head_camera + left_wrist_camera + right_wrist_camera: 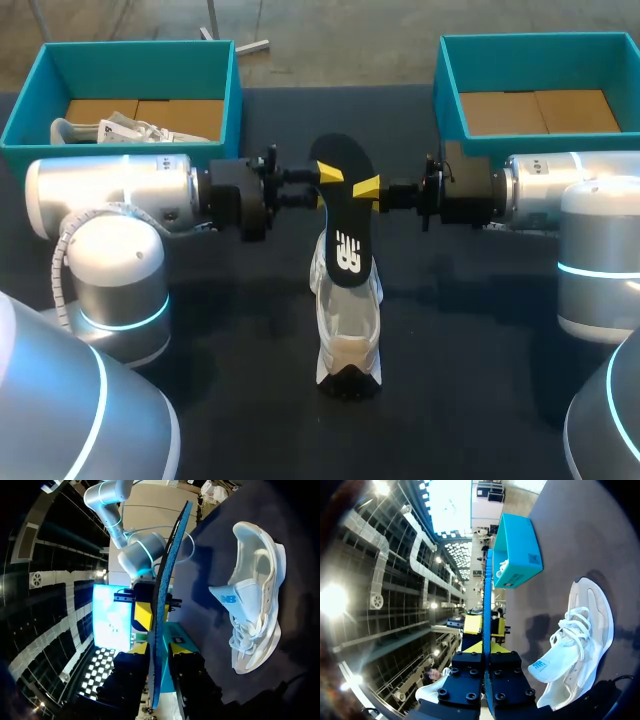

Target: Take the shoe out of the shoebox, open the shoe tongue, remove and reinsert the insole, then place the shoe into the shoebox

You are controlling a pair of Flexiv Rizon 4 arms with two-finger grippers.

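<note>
Head view: insole [346, 215] face-on; wrist views: edge-on, pinched by left gripper [159, 649] and right gripper [484, 647].

The left arm [110, 190] and right arm [590, 200] are cased in smooth silver-white cylinders, with joints ringed by glowing cyan bands [125, 322]. A ribbed white hose [62, 262] is fixed to the left arm. The left gripper [328, 175] and right gripper [366, 187] are made of black screw-studded blocks, tipped bright yellow.

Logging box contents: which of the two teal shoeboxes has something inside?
The left shoebox: a white shoe lies against its near wall. The right shoebox shows only its brown cardboard floor.
</note>
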